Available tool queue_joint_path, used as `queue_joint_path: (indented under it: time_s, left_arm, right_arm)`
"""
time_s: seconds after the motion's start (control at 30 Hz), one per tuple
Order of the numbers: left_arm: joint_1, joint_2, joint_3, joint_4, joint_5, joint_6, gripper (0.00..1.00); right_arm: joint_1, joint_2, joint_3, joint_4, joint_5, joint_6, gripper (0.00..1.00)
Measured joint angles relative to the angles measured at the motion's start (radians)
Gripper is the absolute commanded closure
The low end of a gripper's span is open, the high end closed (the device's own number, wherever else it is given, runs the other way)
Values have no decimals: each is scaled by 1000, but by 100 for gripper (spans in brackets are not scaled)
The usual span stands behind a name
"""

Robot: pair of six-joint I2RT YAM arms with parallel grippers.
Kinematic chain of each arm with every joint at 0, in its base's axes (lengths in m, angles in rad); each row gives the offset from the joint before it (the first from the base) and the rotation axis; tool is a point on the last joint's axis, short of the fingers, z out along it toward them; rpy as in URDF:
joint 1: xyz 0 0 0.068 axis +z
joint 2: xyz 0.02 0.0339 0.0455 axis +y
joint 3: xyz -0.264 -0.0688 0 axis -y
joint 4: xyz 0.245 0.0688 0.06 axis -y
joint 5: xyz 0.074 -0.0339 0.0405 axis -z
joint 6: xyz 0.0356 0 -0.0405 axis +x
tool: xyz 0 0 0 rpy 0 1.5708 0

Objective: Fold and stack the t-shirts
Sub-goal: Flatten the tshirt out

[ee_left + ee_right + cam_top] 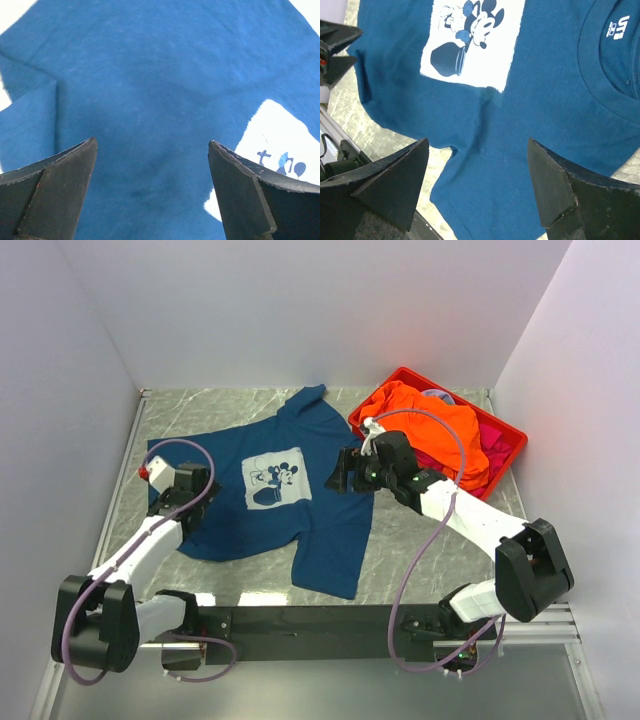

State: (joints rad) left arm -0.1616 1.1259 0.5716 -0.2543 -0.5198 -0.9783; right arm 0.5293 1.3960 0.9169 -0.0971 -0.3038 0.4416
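Navy shirt (290, 505): spread out print (277, 483) up on the tabletop (440, 540), left of centre, collar end toward the right. Orange shirt (430, 425) and pink shirts (497, 445): heaped unfolded in the red crate (405, 375) at the far right, orange uppermost. Left end effector (152, 142): jaws wide apart, holding nothing, poised over the navy shirt's left part. Right end effector (477, 142): jaws likewise wide, empty, above the shirt's right side near the print.
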Motion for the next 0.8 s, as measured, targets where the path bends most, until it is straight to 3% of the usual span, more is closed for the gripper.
queue_joint_path:
  time_s: [0.17,0.27,0.57,0.8]
  left_arm:
    - [2,-45,0,29,31,49,1]
    - [2,-121,4,-33,24,25,1]
    - [-29,-443,-89,-341,-2,-195,6]
    - [-30,-449,-156,-425,8,-285,8]
  right_arm:
    - [0,0,-6,0,0,0,14]
    - [0,0,-6,0,0,0,14]
    - [0,2,-6,0,-5,0,15]
    - [0,2,-6,0,-5,0,15]
